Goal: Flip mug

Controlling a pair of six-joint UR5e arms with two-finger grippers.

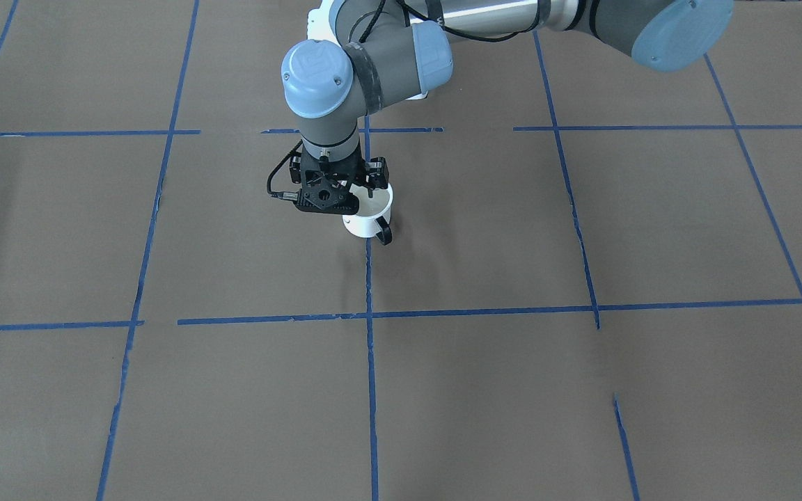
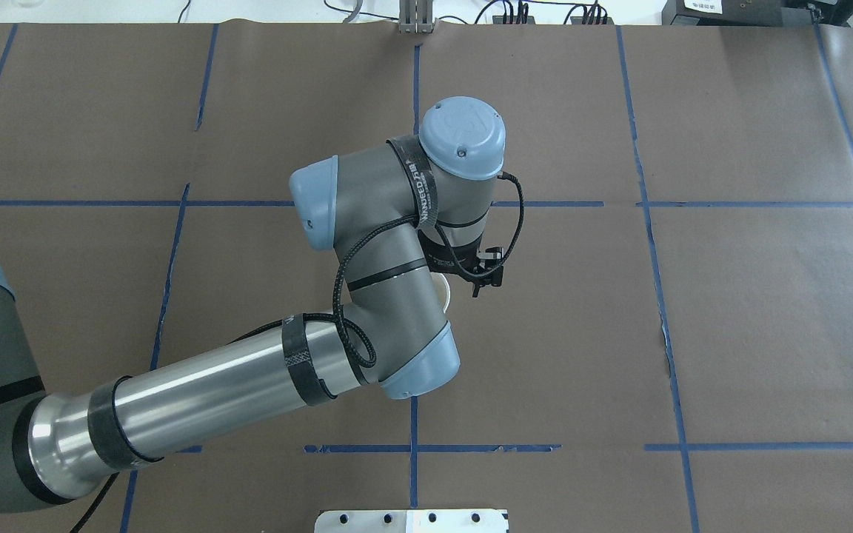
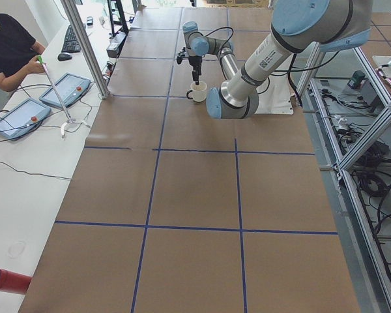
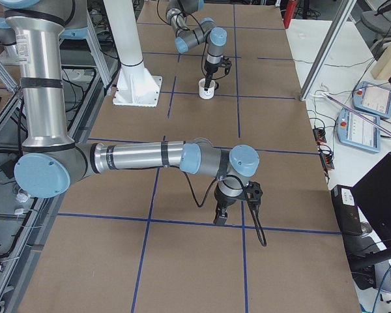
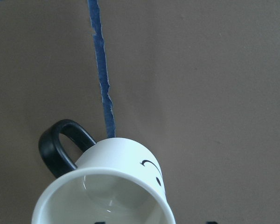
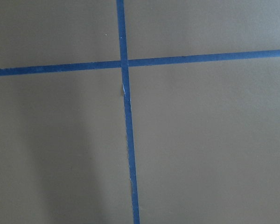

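The mug [image 1: 366, 221] stands on the brown worktop [image 1: 512, 243] near its middle, on a blue tape line [image 1: 370, 278], directly under the left end effector [image 1: 349, 200]. It looks like glazed ceramic, so I judge it stiff, fairly light, slick, and liable to chip or crack if dropped or knocked over during a flip. The best holds look like the wall at the rim, pinched with one finger inside and one outside, or across the body; the dark handle [image 1: 383, 232] is a narrower, less steady target. A rim pinch leaves the weight hanging to one side, so it may swing in the jaws as the wrist turns.

Its long axis runs vertically: base down, mouth up, pale interior open to the cameras. The handle points away from the robot, toward the operators' side, and the smiley face [image 5: 154, 170] sits on the wall about a quarter-turn round from it.

In the left wrist view two dark tips barely show at the bottom edge, well apart, one inside the rim and one outside; I read the jaws as parted astride the wall and gripping nothing. The right end effector [image 4: 219, 218] hangs low over the worktop, well apart from the mug; whether it is parted or closed I cannot tell
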